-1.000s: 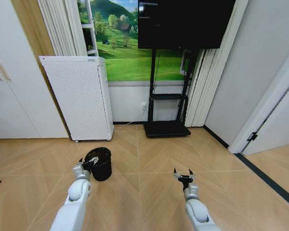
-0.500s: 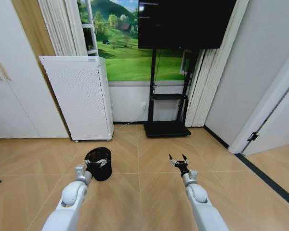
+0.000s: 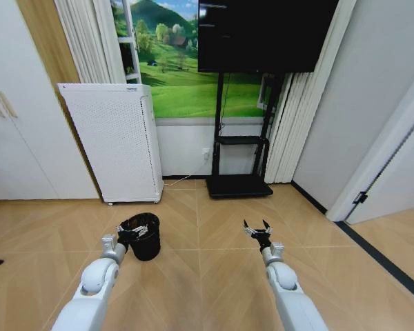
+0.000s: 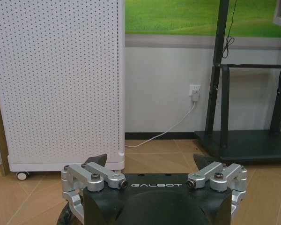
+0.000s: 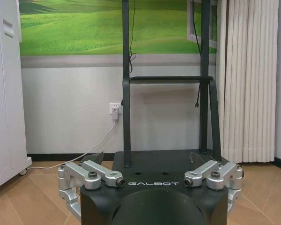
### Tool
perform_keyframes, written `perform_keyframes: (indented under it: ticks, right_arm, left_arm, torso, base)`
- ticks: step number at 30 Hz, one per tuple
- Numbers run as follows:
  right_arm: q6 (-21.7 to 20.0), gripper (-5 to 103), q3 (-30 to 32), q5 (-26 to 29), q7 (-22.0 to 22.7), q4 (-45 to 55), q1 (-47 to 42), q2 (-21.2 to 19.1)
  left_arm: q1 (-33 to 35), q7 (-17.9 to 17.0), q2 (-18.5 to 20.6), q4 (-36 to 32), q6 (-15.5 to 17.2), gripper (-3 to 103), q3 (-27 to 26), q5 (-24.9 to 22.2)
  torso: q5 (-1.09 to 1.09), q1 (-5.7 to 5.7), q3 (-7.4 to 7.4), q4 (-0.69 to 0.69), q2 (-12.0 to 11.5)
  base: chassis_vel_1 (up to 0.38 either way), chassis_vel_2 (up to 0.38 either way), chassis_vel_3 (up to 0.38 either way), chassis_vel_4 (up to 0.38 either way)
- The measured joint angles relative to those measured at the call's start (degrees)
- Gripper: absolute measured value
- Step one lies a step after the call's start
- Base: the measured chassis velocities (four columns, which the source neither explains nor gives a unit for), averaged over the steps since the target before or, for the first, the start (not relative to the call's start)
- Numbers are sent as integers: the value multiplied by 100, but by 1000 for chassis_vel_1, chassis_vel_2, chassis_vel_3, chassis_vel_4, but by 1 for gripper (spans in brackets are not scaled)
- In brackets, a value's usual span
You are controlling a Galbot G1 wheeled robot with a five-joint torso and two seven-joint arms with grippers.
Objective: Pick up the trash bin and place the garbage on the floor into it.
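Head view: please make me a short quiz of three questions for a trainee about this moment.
1. True or false: the left gripper is at the rim of the bin.
2. What stands behind the bin? A) a sofa B) a white perforated appliance C) a ladder
3. Fill in: the right gripper hangs over bare ____, its fingers open.

Key: 1 true; 2 B; 3 floor.
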Motion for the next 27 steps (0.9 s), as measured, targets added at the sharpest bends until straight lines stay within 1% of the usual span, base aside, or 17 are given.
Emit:
perform_keyframes:
  ticks: [8, 9, 11, 12, 15, 21, 22, 27]
  right_arm:
    - [-62, 100, 10, 16, 17, 62, -29, -35]
    - [-62, 100, 10, 16, 17, 62, -29, -35]
    - [-79, 100, 13, 21, 24, 62, -28, -52]
    - [-79, 100, 13, 21, 24, 62, -28, -52]
    - [-115, 100, 14, 62, 42, 76, -30, -90]
    - [-128, 100, 13, 94, 54, 76, -31, -117]
    - [-129, 100, 12, 110, 55, 65, -31, -136]
    - [-120, 100, 13, 182, 55, 54, -65, -193]
  left_arm:
    - [36, -3, 92, -78, 53, 100, -48, -114]
    - [36, -3, 92, -78, 53, 100, -48, -114]
    - [35, -3, 112, -85, 56, 100, -52, -125]
    - [35, -3, 112, -85, 56, 100, -52, -125]
    - [28, 9, 123, -108, 84, 100, -56, -154]
    - [26, 8, 119, -112, 106, 100, -55, -165]
    - [25, 0, 107, -111, 107, 100, -34, -163]
    - [22, -37, 69, -104, 101, 100, 49, -128]
  torso:
    - [0, 49, 142, 0, 192]
    - [0, 49, 142, 0, 192]
    - [0, 68, 197, 0, 264]
    - [0, 68, 197, 0, 264]
    - [0, 97, 272, 0, 368]
    - [1, 117, 315, 0, 431]
    - [0, 132, 352, 0, 484]
    - [1, 160, 413, 1, 574]
  base:
    - [0, 0, 0, 0]
    - [0, 0, 0, 0]
    - [0, 0, 0, 0]
    - [0, 0, 0, 0]
    - [0, 0, 0, 0]
    - [0, 0, 0, 0]
    - [0, 0, 0, 0]
    - [0, 0, 0, 0]
